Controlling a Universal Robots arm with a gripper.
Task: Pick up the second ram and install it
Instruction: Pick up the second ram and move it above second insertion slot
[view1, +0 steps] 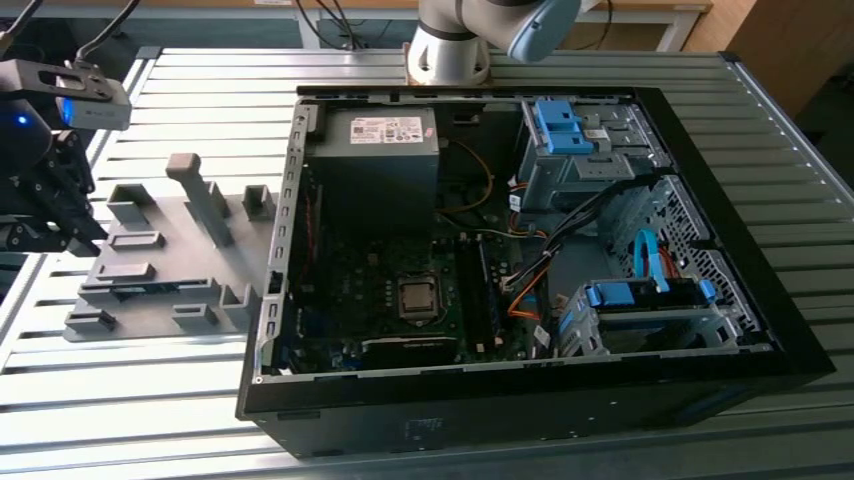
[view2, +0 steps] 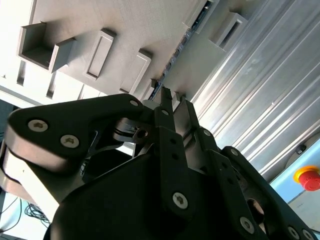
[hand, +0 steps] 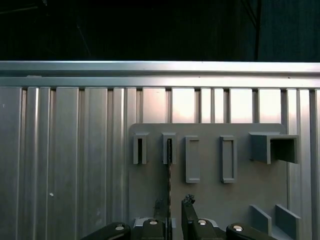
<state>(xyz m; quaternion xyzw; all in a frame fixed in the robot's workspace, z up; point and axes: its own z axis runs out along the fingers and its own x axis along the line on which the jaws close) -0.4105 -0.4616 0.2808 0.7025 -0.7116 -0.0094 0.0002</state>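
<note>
The second ram (hand: 169, 170) stands on edge in a slot of the grey fixture tray (hand: 210, 205), so it reads as a thin dark line. In the second wrist view the ram (view2: 186, 44) runs along the tray toward my fingertips. My gripper (hand: 173, 202) hovers over the ram's near end, open by a narrow gap. One finger sits on each side of the stick, and the ram lies close to one finger (hand: 159, 206). In the exterior view the gripper (view1: 74, 235) is at the far left, over the tray's (view1: 174, 270) outer edge, and the ram (view1: 154, 288) is a dark strip in the tray.
The open computer case (view1: 534, 230) lies at the exterior view's right of the tray, with its motherboard (view1: 400, 290) exposed. Upright grey blocks (view1: 200, 195) rise from the tray. The ribbed metal table (view1: 134, 400) ends close behind the gripper. A red stop button (view2: 307, 178) stands beyond the table.
</note>
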